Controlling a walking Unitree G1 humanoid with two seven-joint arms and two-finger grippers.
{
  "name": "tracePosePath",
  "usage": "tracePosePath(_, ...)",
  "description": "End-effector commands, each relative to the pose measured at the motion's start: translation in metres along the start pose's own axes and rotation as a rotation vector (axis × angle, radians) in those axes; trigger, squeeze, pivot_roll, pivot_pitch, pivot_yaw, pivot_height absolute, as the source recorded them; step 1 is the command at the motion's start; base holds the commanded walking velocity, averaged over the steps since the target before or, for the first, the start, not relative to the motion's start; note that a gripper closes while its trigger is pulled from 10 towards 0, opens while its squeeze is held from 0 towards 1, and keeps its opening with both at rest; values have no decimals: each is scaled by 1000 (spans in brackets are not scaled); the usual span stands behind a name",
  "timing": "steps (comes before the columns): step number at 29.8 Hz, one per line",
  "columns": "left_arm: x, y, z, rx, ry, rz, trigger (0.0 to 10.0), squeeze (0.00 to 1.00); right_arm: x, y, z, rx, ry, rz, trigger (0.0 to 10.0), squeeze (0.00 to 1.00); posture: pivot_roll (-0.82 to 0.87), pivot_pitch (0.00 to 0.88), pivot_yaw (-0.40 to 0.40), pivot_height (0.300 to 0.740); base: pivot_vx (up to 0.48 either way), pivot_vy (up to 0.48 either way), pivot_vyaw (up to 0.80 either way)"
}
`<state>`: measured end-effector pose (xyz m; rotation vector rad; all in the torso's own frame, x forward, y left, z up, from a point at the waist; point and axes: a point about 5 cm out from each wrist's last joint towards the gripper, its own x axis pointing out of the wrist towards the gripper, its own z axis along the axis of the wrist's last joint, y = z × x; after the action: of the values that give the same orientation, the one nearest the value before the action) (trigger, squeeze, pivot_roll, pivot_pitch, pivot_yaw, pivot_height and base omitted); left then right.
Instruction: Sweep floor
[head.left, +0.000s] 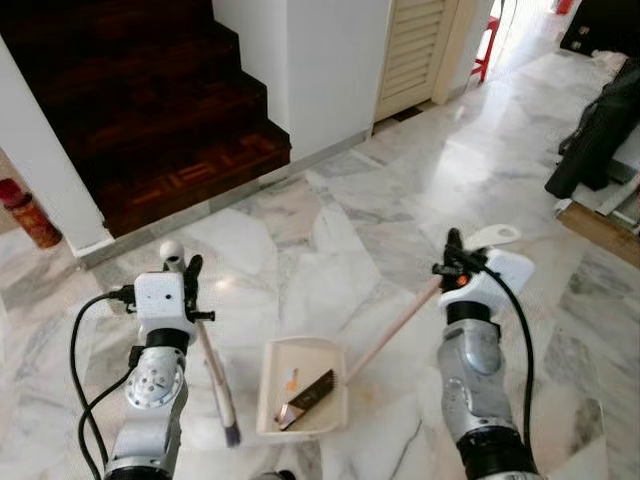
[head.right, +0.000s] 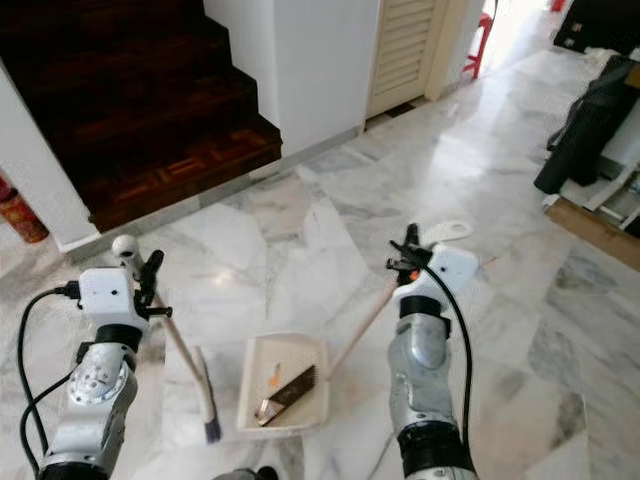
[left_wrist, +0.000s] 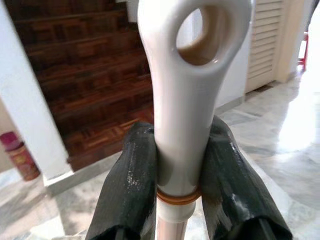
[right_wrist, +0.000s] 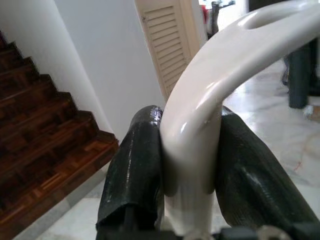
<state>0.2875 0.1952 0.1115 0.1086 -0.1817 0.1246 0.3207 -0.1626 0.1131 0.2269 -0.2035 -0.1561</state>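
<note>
The left hand (left_wrist: 182, 175) is clamped on the glossy cream, looped handle of a broom (head.left: 218, 385) — its thin shaft slants down to dark bristles on the veined marble floor (head.left: 330, 240). The right hand (right_wrist: 187, 165) is closed round the curved cream handle of a dustpan (head.left: 325, 350), a shallow rectangular tray just beside the bristles, holding a dark bit of debris.

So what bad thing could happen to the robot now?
The cream plastic dustpan already holds brown and orange scraps; if the right gripper tilts its long pink handle, they may spill onto the white marble floor. The left gripper's cream-handled broom hangs close and could knock the pan.
</note>
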Motion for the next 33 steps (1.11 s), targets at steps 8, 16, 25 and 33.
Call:
tracePosePath(8, 0, 0, 9, -5, -43, -2, 10000, 0, 5, -1, 7, 6, -31, -7, 10000, 0, 124, 28, -4, 740, 0, 298, 652)
tracePosePath(16, 0, -1, 9, -6, -46, -5, 10000, 0, 5, -2, 7, 2, -33, -5, 10000, 0, 125, 18, -3, 740, 0, 292, 0)
tracePosePath(25, 0, -1, 10, -7, -51, -7, 10000, 0, 6, 0, 7, -22, -34, 6, 10000, 0, 128, 23, -3, 740, 0, 288, 211)
tracePosePath(33, -1, -3, 10, -4, -51, -13, 10000, 0, 5, 0, 6, -14, -30, -5, 10000, 0, 128, 29, -4, 740, 0, 102, 633)
